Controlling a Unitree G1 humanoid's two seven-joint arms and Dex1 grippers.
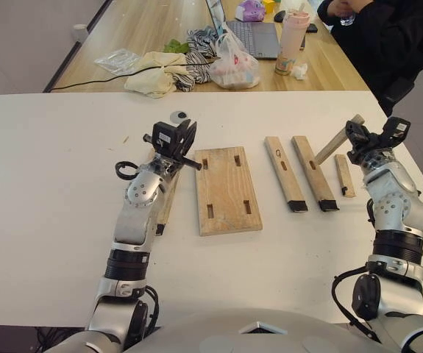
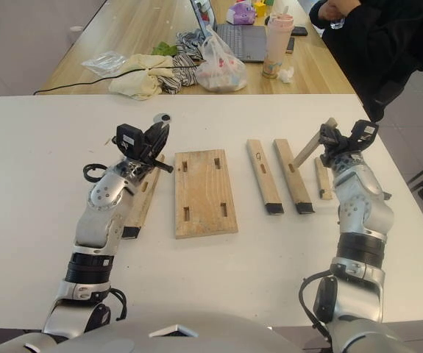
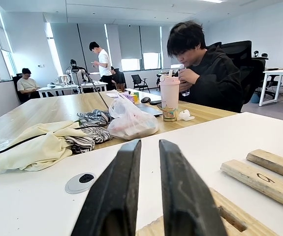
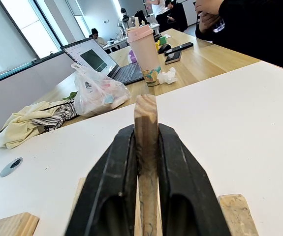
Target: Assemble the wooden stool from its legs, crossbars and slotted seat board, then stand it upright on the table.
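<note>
The slotted seat board [image 1: 227, 190] lies flat in the middle of the white table [image 1: 49, 220]. Right of it two long legs [image 1: 285, 173] [image 1: 314, 173] lie side by side, then a short crossbar [image 1: 344, 175]. My right gripper [image 1: 362, 143] hovers over that crossbar, shut on a wooden piece [image 1: 335, 145] that slants down towards the legs; its end sticks out between the fingers [image 4: 146, 105]. My left gripper [image 1: 187, 134] hangs just left of the board's far corner, open by a narrow gap and holding nothing [image 3: 150, 147]. Another leg [image 1: 167, 206] lies under the left forearm.
A round cable grommet [image 1: 179, 115] sits in the table beyond the left gripper. Behind stands a wooden table with clothes [image 1: 160, 70], a plastic bag [image 1: 233, 66], a laptop [image 1: 251, 33] and a pink cup [image 1: 290, 40]. The table's near half is bare.
</note>
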